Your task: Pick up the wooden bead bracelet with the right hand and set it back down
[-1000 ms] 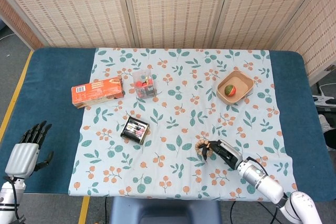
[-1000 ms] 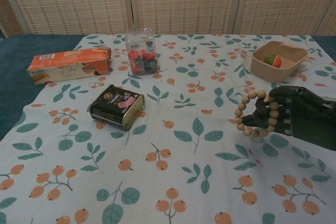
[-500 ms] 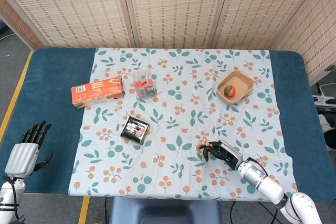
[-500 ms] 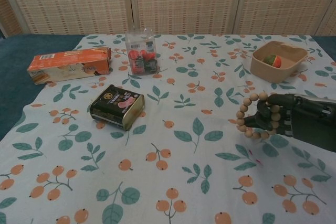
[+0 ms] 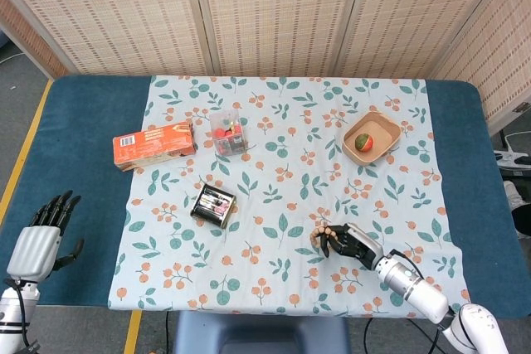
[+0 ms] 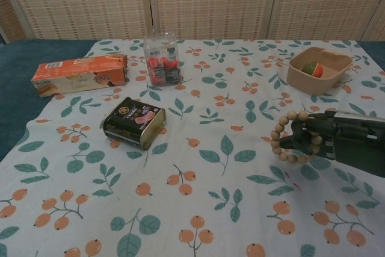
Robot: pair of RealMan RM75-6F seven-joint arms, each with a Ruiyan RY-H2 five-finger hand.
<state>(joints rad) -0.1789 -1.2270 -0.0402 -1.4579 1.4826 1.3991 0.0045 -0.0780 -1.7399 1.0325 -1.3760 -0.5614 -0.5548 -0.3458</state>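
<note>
The wooden bead bracelet (image 6: 281, 138) is a ring of pale round beads, held by my right hand (image 6: 328, 139) at the right of the chest view, low over the floral cloth. In the head view the same bracelet (image 5: 320, 234) shows near the cloth's front edge, with the dark right hand (image 5: 353, 244) gripping it from the right. Whether the beads touch the cloth I cannot tell. My left hand (image 5: 41, 235) hangs off the table's left front corner, fingers apart and holding nothing.
On the floral cloth (image 5: 282, 172) lie a black tin (image 5: 213, 205), an orange carton (image 5: 153, 144), a clear box of small red items (image 5: 226, 133) and a tan bowl (image 5: 371, 137) with a fruit. Blue table (image 5: 79, 122) borders the cloth.
My right hand has closed further on the bracelet, staying about where it was over the cloth. The left hand has stayed put.
</note>
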